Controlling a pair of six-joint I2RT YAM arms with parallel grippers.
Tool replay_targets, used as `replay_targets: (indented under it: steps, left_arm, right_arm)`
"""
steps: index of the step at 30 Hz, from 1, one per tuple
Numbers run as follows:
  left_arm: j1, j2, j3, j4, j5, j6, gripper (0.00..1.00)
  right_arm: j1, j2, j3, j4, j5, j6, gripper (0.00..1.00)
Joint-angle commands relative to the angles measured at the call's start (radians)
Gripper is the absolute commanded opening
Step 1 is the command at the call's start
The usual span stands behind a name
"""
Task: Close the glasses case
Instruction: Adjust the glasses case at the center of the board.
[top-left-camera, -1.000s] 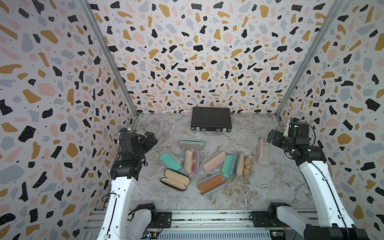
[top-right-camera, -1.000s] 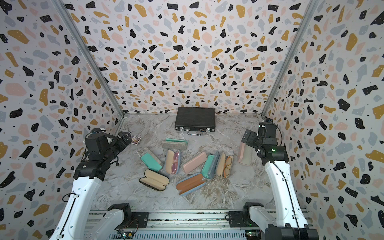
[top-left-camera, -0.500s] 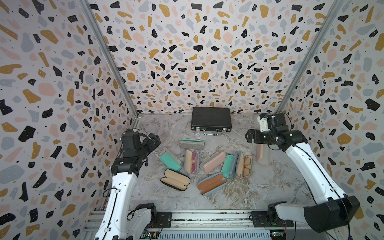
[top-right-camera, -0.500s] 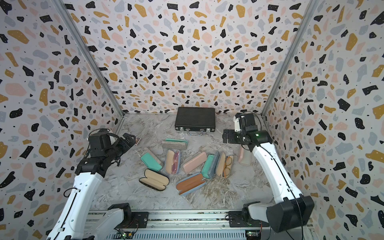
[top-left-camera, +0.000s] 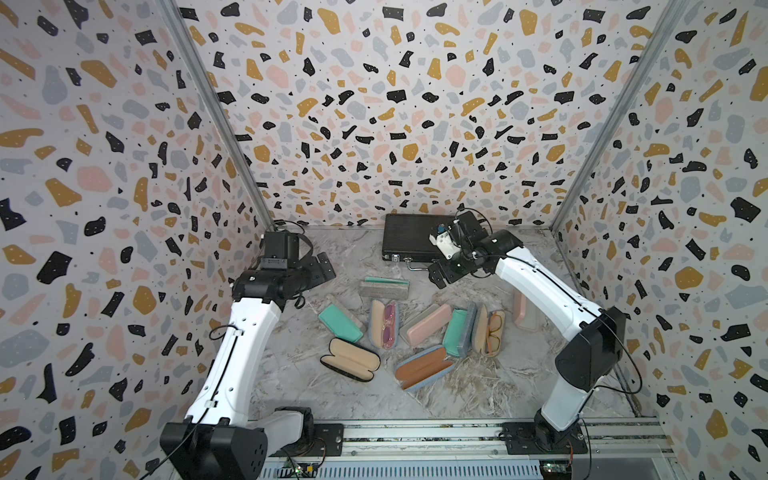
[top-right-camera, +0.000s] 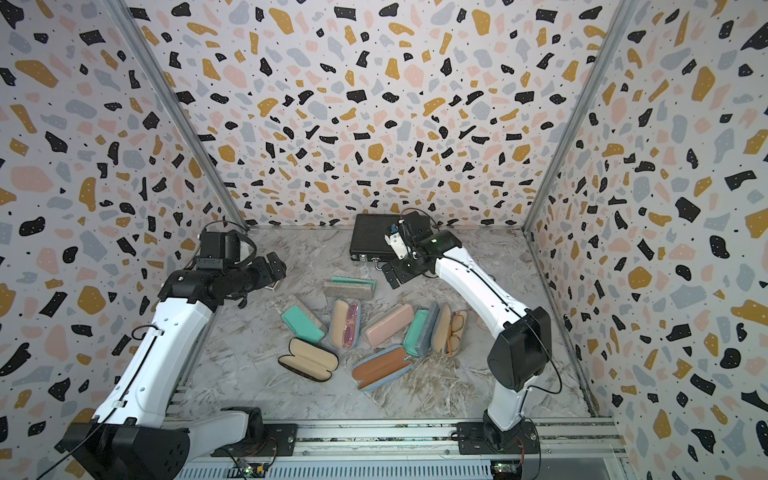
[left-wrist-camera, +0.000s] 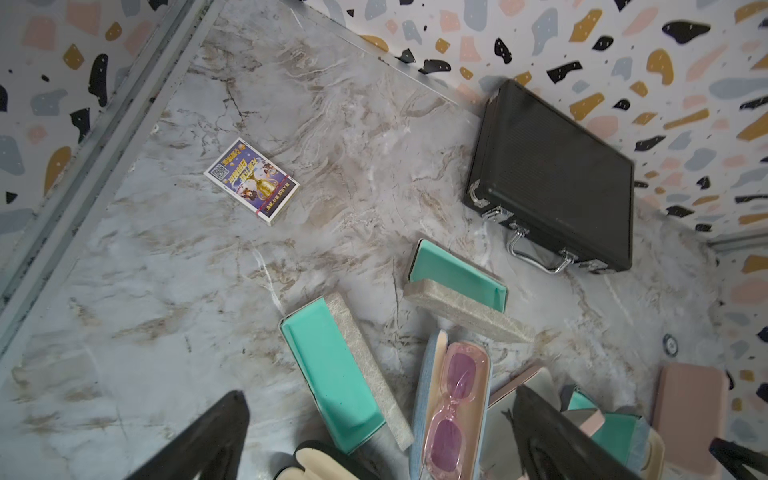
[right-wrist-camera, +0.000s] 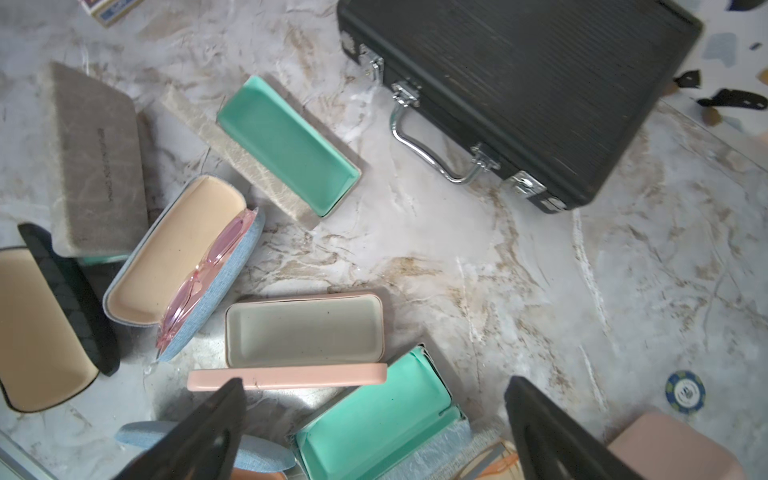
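Note:
Several glasses cases lie open in a cluster mid-table; which one the task means I cannot tell. Among them are a black case with beige lining (top-left-camera: 350, 359), a denim case holding pink glasses (top-left-camera: 384, 324) (left-wrist-camera: 451, 411), a pink case (top-left-camera: 426, 330) (right-wrist-camera: 303, 328), and a teal-lined grey case (top-left-camera: 384, 286) (right-wrist-camera: 286, 145). My left gripper (top-left-camera: 324, 268) (left-wrist-camera: 382, 449) hangs open above the table, left of the cluster, holding nothing. Open and empty as well, my right gripper (top-left-camera: 438, 274) (right-wrist-camera: 374, 436) hovers behind the cluster, near the teal-lined grey case.
A shut black briefcase (top-left-camera: 409, 241) with a metal handle lies against the back wall, just behind my right gripper. A card deck (left-wrist-camera: 251, 180) lies at the back left. A blue poker chip (right-wrist-camera: 685, 390) sits right of the cluster. Patterned walls close three sides.
My right arm has swung from the right wall in toward the back centre, in front of the briefcase. My left arm has shifted slightly toward the cluster. Both grippers stayed open.

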Motion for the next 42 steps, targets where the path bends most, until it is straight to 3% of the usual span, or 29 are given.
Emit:
replay_targets:
  steps: [1,11,27,42]
  left_arm:
    - [-0.037,-0.015,0.045,-0.023,-0.034,0.088,0.99]
    - [-0.052,-0.115,-0.053,0.086,0.049,0.119,0.99]
    - [-0.052,-0.086,-0.061,0.080,0.084,0.110,0.99]
    - [-0.051,-0.053,-0.054,0.068,0.077,0.135,0.99]
  right_arm:
    - [0.026,0.035,0.073,-0.044,-0.019,-0.071,0.99]
    - [0.069,0.186,0.198,-0.065,-0.146,-0.159,0.99]
    - [0.121,0.443,0.404,-0.108,-0.130,-0.219,0.93]
    - [0.120,0.572,0.513,-0.111,-0.071,-0.237,0.91]
